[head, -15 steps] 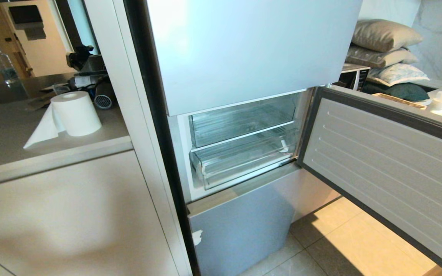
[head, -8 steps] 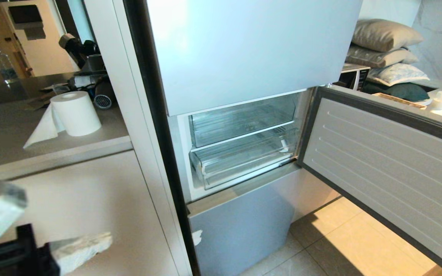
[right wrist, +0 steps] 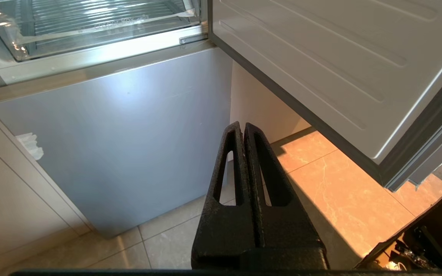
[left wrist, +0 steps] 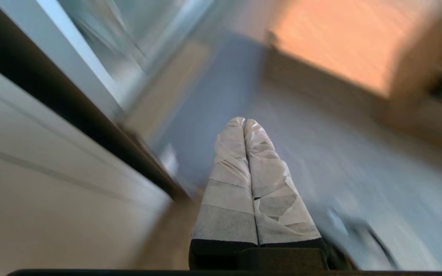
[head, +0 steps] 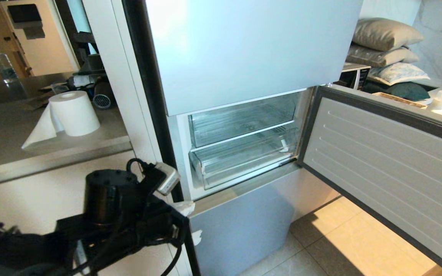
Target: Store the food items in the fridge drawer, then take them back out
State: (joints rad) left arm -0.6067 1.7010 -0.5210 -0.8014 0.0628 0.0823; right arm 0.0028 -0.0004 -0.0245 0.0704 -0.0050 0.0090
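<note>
Taped left tool closed, raised beside fridge drawer.

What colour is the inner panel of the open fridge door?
Pale grey-white with long moulded grooves, framed by a dark grey seal. The fridge door shows best in the head view.

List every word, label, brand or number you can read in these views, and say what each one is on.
None can be read.
Faint embossed lettering runs along the clear front lip of the fridge drawer in the right wrist view: too faint to read.
A small white sticker sits on the silvery lower fridge front: no print shows on it.
</note>
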